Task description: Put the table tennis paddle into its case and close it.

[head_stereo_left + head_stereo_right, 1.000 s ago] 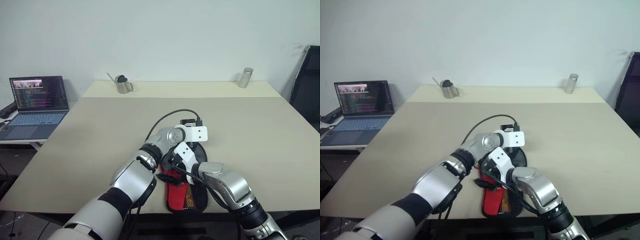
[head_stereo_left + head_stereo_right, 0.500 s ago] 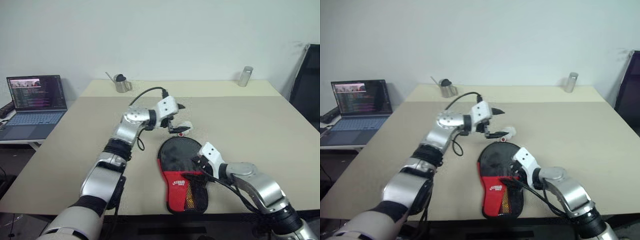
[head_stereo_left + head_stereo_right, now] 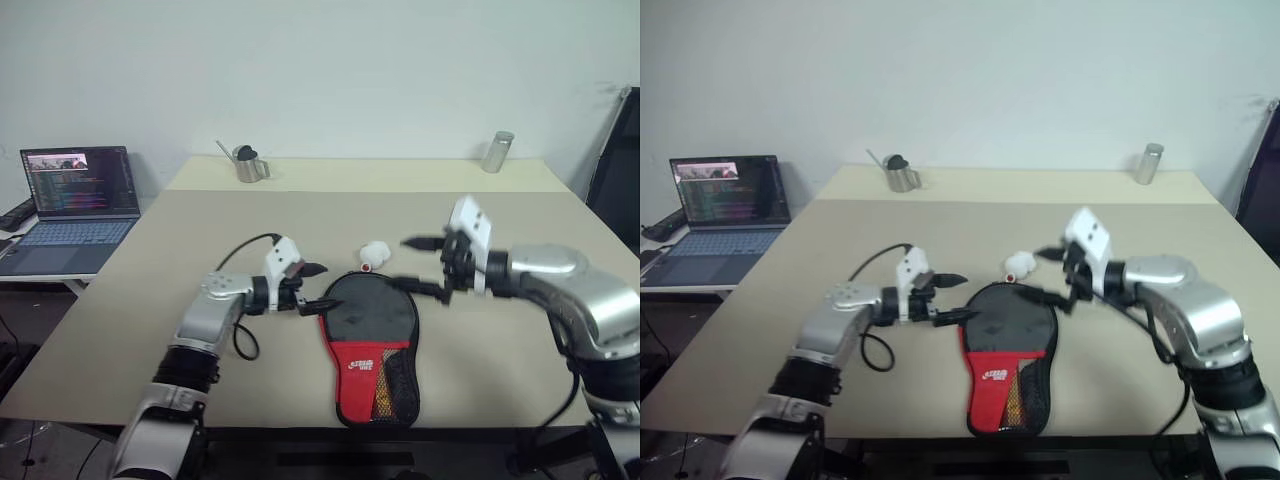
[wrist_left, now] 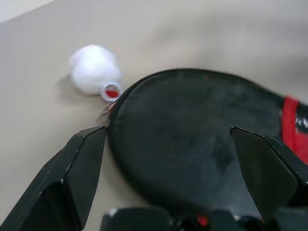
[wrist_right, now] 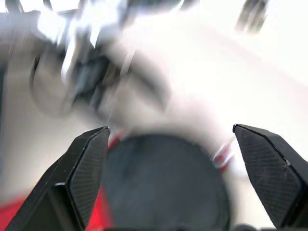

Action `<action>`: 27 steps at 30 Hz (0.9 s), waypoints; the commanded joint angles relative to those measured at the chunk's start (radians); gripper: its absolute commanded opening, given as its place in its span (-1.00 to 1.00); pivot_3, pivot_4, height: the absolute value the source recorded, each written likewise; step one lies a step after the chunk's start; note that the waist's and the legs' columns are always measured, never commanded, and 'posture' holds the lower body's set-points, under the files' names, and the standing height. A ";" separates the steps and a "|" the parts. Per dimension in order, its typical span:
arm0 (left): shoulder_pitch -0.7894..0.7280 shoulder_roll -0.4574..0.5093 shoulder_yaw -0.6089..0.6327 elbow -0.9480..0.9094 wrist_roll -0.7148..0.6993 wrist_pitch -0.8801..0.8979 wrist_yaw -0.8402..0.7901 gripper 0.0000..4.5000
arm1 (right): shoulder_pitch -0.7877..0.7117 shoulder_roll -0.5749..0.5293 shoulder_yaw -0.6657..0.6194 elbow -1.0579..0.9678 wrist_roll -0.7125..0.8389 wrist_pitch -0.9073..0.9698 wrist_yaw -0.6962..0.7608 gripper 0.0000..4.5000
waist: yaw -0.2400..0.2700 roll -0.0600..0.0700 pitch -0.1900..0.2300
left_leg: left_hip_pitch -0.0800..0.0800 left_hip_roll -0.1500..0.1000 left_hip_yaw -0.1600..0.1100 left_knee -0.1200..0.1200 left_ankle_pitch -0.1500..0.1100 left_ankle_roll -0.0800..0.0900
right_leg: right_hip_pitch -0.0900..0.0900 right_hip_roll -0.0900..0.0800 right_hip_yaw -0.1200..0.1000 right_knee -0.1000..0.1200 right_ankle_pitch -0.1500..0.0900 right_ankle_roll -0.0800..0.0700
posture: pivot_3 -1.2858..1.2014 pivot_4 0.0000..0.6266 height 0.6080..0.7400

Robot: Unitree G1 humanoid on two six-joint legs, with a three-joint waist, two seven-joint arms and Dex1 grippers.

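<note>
The case (image 3: 367,318) lies flat near the table's front edge, its black round end pointing away from me and its red mesh part (image 3: 372,375) toward me. The table tennis paddle is hidden. My left gripper (image 3: 325,287) hovers open at the left rim of the black end, seen close in the left wrist view as the case (image 4: 192,144). To the right, above the table and the case's right rim, my right gripper (image 3: 396,263) is raised and open, holding nothing. Its view is blurred; the case (image 5: 163,183) shows below its fingers (image 5: 82,168).
A small white ball (image 3: 376,251) with a red ring lies just beyond the case's round end, also ball (image 4: 94,74). At the table's far edge stand a metal pitcher (image 3: 245,165) and a metal can (image 3: 495,152). A laptop (image 3: 75,195) sits to the left, a black chair (image 3: 615,170) to the right.
Both grippers were crowded over the case. The left arm swung out past the case, then came back to its left rim. The right gripper rose and moved right.
</note>
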 commanded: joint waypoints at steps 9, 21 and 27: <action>0.008 -0.152 -0.094 -0.035 0.052 0.016 0.196 0.99 | -0.381 0.310 -0.014 0.876 -0.261 -0.313 -0.420 1.00 | -0.003 0.001 0.000 | -0.003 -0.001 0.002 -0.001 0.000 -0.001 | -0.004 -0.001 0.002 0.000 0.001 -0.002 | 0.03 -0.52 1.00; 0.075 -0.187 -0.169 -0.078 0.098 0.099 0.276 0.99 | -0.481 0.429 -0.060 1.367 -0.350 -0.541 -0.577 1.00 | -0.024 0.003 -0.002 | -0.011 0.000 0.002 0.000 0.001 -0.001 | -0.012 -0.001 0.002 0.001 0.001 -0.002 | 0.03 -0.52 1.00; 0.048 -0.209 -0.159 -0.035 0.100 0.153 0.325 0.99 | -0.474 0.471 -0.101 1.420 -0.351 -0.547 -0.594 1.00 | -0.025 0.006 -0.003 | -0.011 0.000 0.002 0.001 0.001 -0.001 | -0.011 -0.001 0.002 0.003 0.001 -0.002 | 0.03 -0.52 1.00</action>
